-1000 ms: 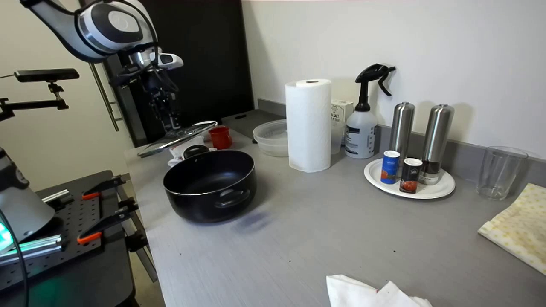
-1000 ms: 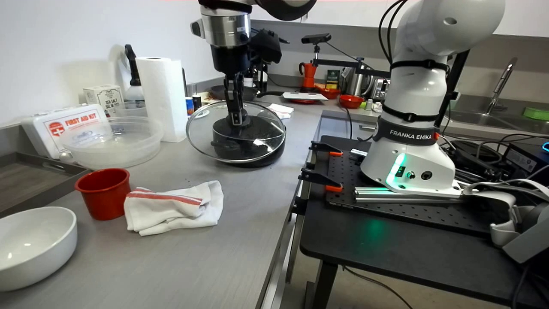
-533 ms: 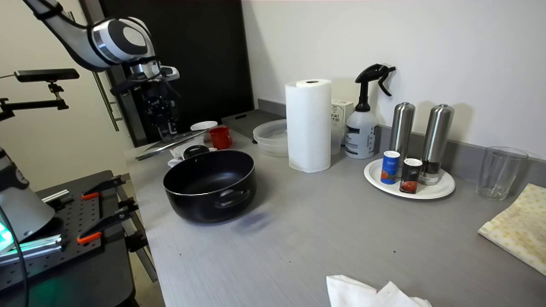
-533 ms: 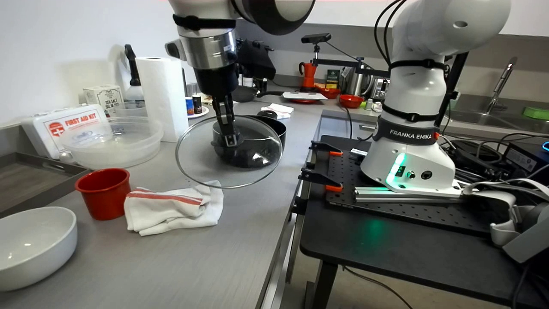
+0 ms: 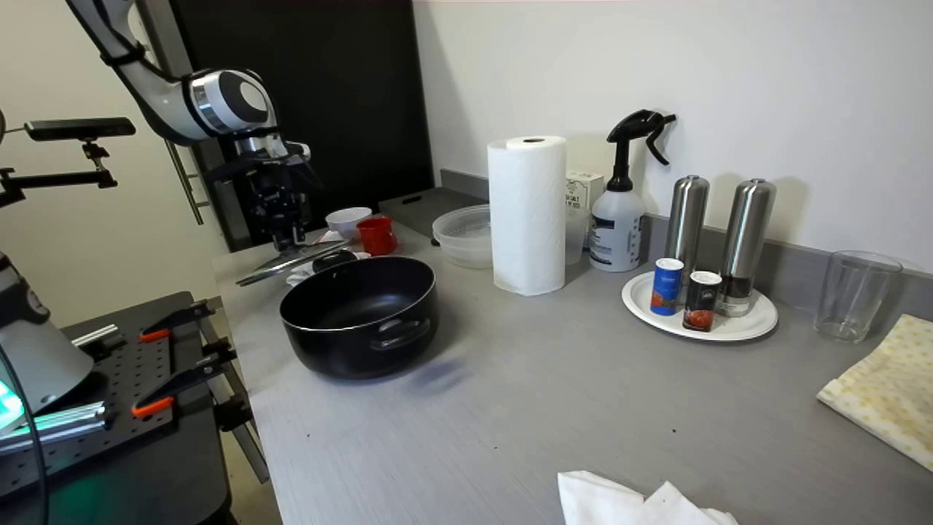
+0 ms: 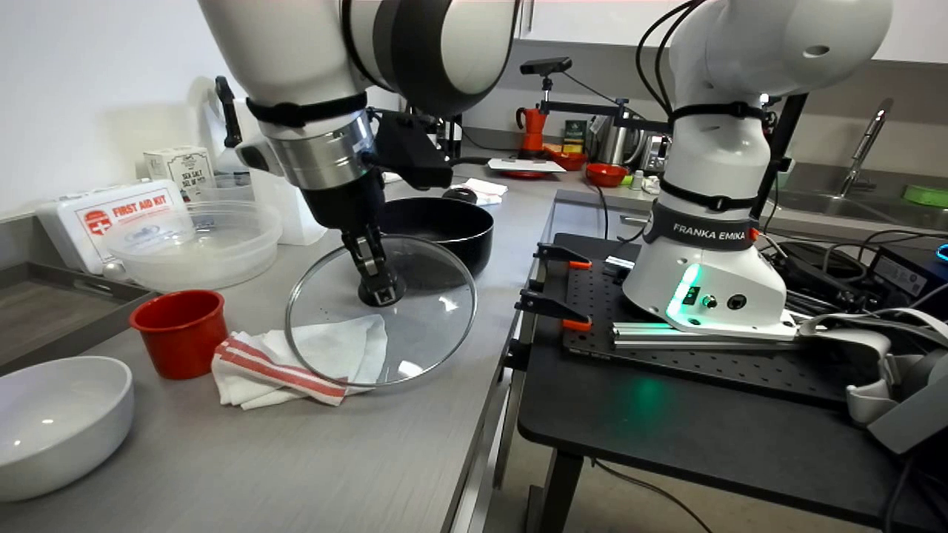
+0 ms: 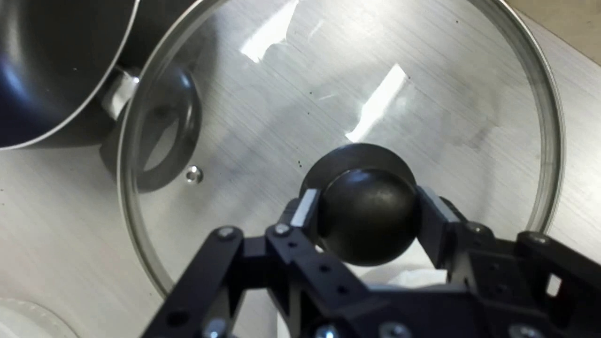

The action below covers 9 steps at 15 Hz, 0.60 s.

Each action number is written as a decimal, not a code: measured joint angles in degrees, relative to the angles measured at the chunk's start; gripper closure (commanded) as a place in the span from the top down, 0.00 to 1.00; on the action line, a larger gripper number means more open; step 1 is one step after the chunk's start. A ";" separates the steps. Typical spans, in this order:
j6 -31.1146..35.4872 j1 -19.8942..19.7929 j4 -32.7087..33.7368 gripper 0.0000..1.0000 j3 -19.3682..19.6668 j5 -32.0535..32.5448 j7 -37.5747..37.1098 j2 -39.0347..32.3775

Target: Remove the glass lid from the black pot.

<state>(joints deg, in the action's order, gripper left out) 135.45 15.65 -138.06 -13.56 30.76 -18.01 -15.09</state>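
The glass lid [image 6: 437, 326] is off the black pot [image 5: 350, 357] and beside it. My gripper [image 7: 368, 202] is shut on the lid's black knob [image 7: 371, 216], with a finger pad on each side of it. The lid is tilted, as an exterior view shows [image 5: 291, 262]. It overlaps the striped towel; I cannot tell whether it touches the towel or counter. In the wrist view the lid's rim covers part of a pot handle [image 7: 183, 136]. The pot stands uncovered on the counter and also shows in an exterior view [image 6: 478, 252].
The white towel with red stripes [image 6: 274, 370] lies partly under the lid. A red cup [image 6: 181, 333] and a white bowl [image 6: 67, 422] stand near it. A paper-towel roll [image 5: 528, 219] and plastic containers [image 6: 200, 252] stand by the wall. The counter edge [image 6: 481, 437] is close.
My gripper has carried the lid away from the pot and down, over the towel. More of the pot now shows. The towel's striped part has shifted.
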 measured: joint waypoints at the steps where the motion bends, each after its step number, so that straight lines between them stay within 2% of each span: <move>1: -0.84 0.86 1.28 0.27 0.30 0.31 0.00 -1.19; 9: -7.20 5.66 9.48 0.27 2.46 1.65 0.26 -7.68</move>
<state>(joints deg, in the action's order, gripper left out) 128.24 21.30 -128.58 -11.11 32.40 -17.75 -22.76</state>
